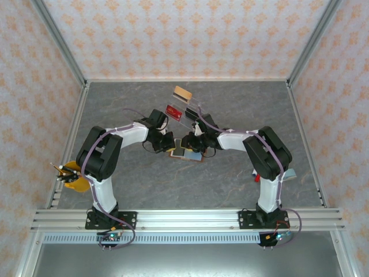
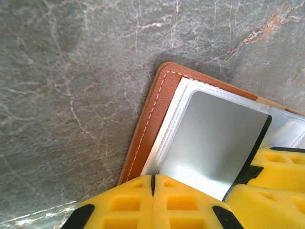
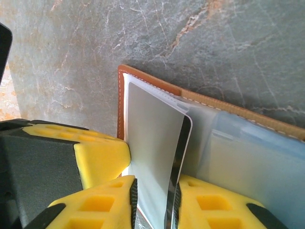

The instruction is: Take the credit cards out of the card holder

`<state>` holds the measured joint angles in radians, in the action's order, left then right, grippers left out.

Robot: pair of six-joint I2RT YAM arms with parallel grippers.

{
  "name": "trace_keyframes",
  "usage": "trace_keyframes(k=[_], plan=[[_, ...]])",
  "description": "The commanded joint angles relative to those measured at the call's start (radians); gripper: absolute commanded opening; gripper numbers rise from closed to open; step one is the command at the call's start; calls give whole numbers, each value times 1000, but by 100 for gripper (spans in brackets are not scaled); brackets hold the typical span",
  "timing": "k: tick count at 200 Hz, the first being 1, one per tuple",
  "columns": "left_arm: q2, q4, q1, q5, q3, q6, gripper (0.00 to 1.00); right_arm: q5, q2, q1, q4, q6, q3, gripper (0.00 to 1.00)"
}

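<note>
Both arms meet mid-desk over the card holder, which lies open and flat on the marbled surface, brown stitched cover down, clear sleeves up.

Left pincer: closed, fingertips pressed together at the near edge of the holder. Looks like a hold-down to pin the holder. Cannot tell whether a sleeve edge is pinched between the tips.

Right pincer: jaws drawn narrow, one finger on each side of a grey card with a dark reverse. The card stands tilted up out of its sleeve, and the pads are not yet against both faces, so I read this as a grip still closing.

Already out, by how they sit: a red card and a tan-orange card in a clear stand beyond the holder, well apart from it.

Step in hand, as I judge it: extraction of the grey card, mid-task.

Next move calls for:
- a straight pull along the sleeve mouth, not sideways, or the plastic may bind
- the left arm bearing down so the holder does not lift with the card
- setting the card down by the other two

Risk: a thin, slick card could slip from the pads.
</note>
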<state>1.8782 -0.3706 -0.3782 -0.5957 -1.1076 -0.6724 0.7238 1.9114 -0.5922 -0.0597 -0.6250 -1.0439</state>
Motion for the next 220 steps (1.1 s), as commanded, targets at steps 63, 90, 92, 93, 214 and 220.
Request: trace_keyframes(k=[63, 90, 92, 93, 214, 220], plan=[[24, -45, 8, 58, 46, 28, 6, 83, -50, 21, -214, -85, 78, 18], [25, -49, 11, 60, 45, 33, 7, 107, -66, 35, -245, -94, 102, 17], [25, -48, 12, 60, 45, 32, 7, 108, -67, 35, -246, -95, 102, 17], [25, -48, 12, 59, 45, 32, 7, 109, -67, 35, -246, -94, 103, 17], [23, -62, 21, 58, 40, 39, 8, 60, -81, 37, -132, -26, 85, 4], [20, -63, 22, 57, 40, 40, 8, 55, -84, 37, -123, -19, 84, 2]])
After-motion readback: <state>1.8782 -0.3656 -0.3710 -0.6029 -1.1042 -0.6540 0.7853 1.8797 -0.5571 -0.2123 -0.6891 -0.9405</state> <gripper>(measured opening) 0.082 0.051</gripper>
